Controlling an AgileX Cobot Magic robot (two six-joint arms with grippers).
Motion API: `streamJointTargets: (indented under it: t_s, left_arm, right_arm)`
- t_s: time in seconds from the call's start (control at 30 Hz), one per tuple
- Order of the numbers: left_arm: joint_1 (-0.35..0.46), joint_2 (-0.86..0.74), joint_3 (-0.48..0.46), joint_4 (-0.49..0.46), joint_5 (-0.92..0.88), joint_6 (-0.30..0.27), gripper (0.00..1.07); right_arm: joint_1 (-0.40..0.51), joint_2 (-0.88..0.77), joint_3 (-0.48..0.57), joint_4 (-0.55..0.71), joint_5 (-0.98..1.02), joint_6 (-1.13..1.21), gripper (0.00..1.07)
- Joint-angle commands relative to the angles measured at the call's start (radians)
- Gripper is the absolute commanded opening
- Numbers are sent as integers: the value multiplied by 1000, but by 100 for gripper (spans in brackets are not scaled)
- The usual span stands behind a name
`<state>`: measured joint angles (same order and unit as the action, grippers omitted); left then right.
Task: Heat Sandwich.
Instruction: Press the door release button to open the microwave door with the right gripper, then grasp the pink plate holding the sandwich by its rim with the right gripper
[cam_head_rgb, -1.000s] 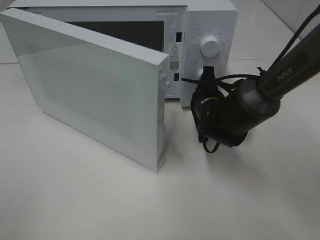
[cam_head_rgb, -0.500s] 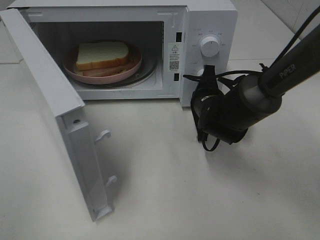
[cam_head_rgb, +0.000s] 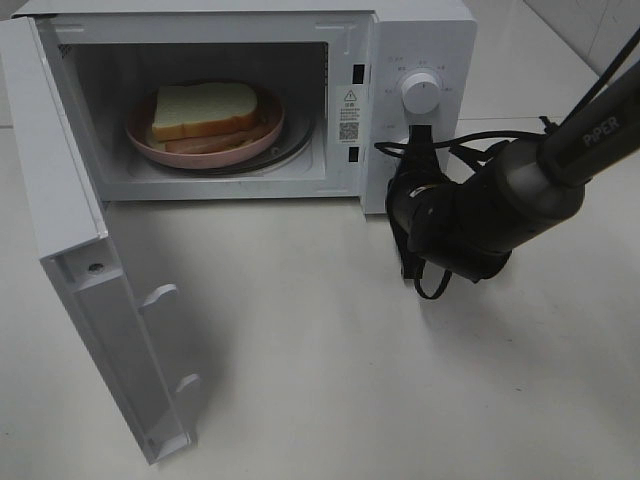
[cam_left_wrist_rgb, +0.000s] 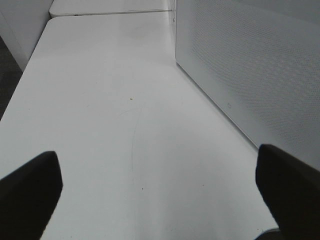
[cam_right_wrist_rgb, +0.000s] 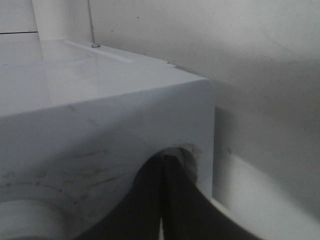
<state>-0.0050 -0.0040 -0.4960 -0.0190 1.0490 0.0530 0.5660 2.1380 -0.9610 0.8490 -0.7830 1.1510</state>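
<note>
exterior high | arm (cam_head_rgb: 600, 135) reads "PiPER" | sandwich (cam_head_rgb: 205, 108) in microwave (cam_head_rgb: 447, 45) | left jaws released | right jaws clenched

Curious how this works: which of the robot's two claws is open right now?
The left gripper: its fingers stand wide apart, while the right gripper is shut at the microwave.

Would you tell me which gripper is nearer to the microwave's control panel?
Right. The right gripper is at the control panel, below the knob; the left gripper is beside the open door.
</note>
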Motion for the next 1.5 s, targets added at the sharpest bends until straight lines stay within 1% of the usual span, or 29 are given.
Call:
streamJointTargets:
  t_s: [0.03, 0.3, 0.33, 0.43, 0.53, 0.57, 0.67, 0.73, 0.77, 0.83, 0.87, 0.93, 1.03, 1.07, 1.13, 1.17, 1.2, 1.23, 1.27, 1.3, 1.33, 1.37, 1.43, 1.5]
  left_arm:
    - [-1, -17, 3, 4, -12, -2, 98]
    - [-1, -17, 3, 4, -12, -2, 98]
    - [-1, -17, 3, 4, -12, -2, 98]
    - [-1, -17, 3, 4, -12, -2, 98]
    - [-1, -17, 3, 4, -12, -2, 98]
    - [-1, -17, 3, 4, -12, -2, 98]
    - [-1, -17, 3, 4, -12, -2, 98]
    - [-1, -17, 3, 4, -12, -2, 98]
    - [-1, -17, 3, 4, -12, -2, 98]
    - [-1, -17, 3, 4, -12, -2, 98]
    - [-1, -17, 3, 4, -12, -2, 98]
    - [-1, -17, 3, 4, -12, -2, 98]
    - [-1, -17, 3, 4, -12, -2, 98]
    - [-1, -17, 3, 4, -12, -2, 98]
    - [-1, -17, 3, 4, -12, -2, 98]
    - [-1, -17, 3, 4, -12, -1, 98]
    - [-1, -17, 3, 4, -12, -1, 98]
    - [-1, -17, 3, 4, -12, -1, 98]
    - [-1, -17, 3, 4, -12, -1, 98]
    - [-1, -17, 3, 4, -12, -2, 98]
    - [-1, -17, 3, 4, -12, -2, 98]
    - [-1, -17, 3, 4, -12, -2, 98]
    - [-1, -17, 3, 4, -12, -2, 98]
    - [-1, -17, 3, 4, -12, -1, 98]
  right_arm:
    - [11, -32, 31, -19, -30, -19, 0]
    - [34, -127, 126, -29, -11, -35, 0]
    - [34, -127, 126, -29, -11, -35, 0]
    - [34, -198, 178, -45, 35, -57, 0]
    - [34, -241, 208, -55, 57, -79, 0]
    - [34, -282, 235, -59, 93, -109, 0]
    - [34, -321, 260, -79, 130, -141, 0]
    - [30, -386, 292, -139, 212, -180, 0]
    - [30, -386, 292, -139, 212, -180, 0]
    - [27, -419, 302, -198, 274, -201, 0]
    - [27, -450, 303, -254, 353, -231, 0]
    - [27, -462, 303, -274, 379, -241, 0]
    - [16, -518, 302, -371, 494, -285, 0]
    - [16, -518, 302, -371, 494, -285, 0]
    - [1, -540, 295, -430, 559, -304, 0]
    - [-20, -559, 286, -488, 625, -319, 0]
    - [-30, -569, 279, -523, 666, -325, 0]
    - [-30, -569, 279, -523, 666, -325, 0]
    - [-35, -574, 271, -550, 700, -331, 0]
    - [-47, -588, 247, -612, 783, -351, 0]
    - [-52, -594, 234, -640, 824, -366, 0]
    - [-52, -594, 234, -640, 824, -366, 0]
    - [-54, -605, 193, -700, 939, -435, 0]
    - [-54, -606, 162, -723, 1022, -499, 0]
